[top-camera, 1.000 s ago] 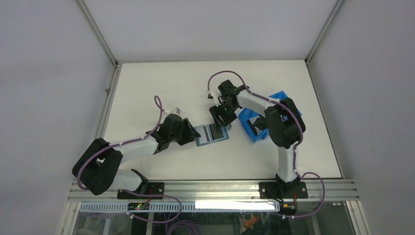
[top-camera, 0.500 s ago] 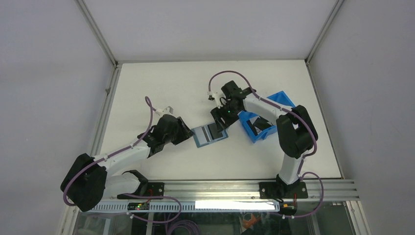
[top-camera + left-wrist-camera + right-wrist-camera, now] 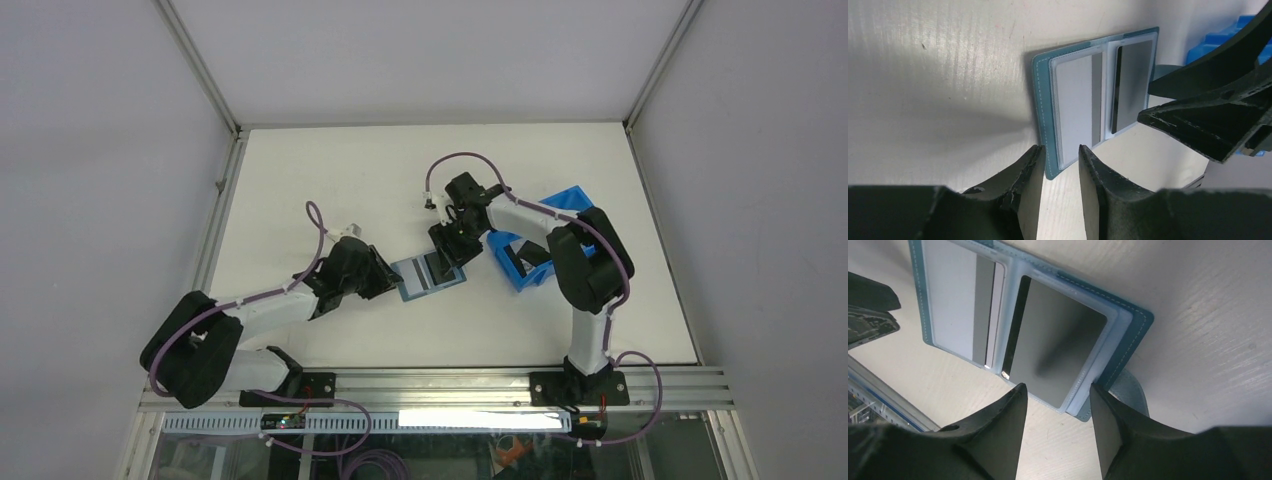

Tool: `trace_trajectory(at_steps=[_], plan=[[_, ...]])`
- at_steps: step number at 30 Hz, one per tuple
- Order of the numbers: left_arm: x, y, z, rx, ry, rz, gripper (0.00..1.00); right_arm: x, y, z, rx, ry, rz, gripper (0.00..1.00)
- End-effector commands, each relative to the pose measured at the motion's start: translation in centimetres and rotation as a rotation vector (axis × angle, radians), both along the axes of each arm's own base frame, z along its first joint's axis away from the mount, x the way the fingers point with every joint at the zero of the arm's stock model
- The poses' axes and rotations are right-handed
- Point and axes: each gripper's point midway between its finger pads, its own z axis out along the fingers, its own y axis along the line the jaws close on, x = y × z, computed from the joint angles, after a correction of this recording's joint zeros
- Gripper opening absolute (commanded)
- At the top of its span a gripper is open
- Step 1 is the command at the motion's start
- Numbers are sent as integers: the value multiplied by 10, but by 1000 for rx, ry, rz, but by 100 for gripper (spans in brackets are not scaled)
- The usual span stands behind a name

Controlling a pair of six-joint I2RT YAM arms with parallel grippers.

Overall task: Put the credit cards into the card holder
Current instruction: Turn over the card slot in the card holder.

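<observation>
The teal card holder lies open and flat on the white table, between my two grippers. In the left wrist view its teal cover frames a pale grey credit card in one pocket and a dark credit card in the other. My left gripper is open by a narrow gap, its tips astride the holder's near corner without clamping it. My right gripper is open wider over the opposite corner, above the dark card, beside the snap tab. The pale card lies beyond.
The bright-blue plastic bin stands just right of the holder, behind the right arm. The right gripper's black fingers crowd the holder's far side in the left wrist view. A metal rail runs along the table's near edge.
The left gripper's jaws have narrowed and the right's have closed a little. The left arm has shifted slightly at the holder's left edge. The holder has barely moved.
</observation>
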Motion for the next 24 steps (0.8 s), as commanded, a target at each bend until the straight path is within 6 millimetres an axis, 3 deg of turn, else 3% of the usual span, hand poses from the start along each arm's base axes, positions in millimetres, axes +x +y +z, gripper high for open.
trace_trajectory(at_steps=[1, 6, 14, 24], plan=[[9, -21, 8, -90, -3, -41, 31, 19, 10, 9, 8, -64, -36, 52], [11, -30, -1, -84, 34, -78, 28, 16, 15, 7, 28, -33, -31, 52], [9, -34, -12, -73, 73, -96, 27, 11, 23, 14, 78, -3, -18, 43], [8, -31, -13, -48, 80, -98, 26, 26, 11, 33, 51, -95, -58, 39]])
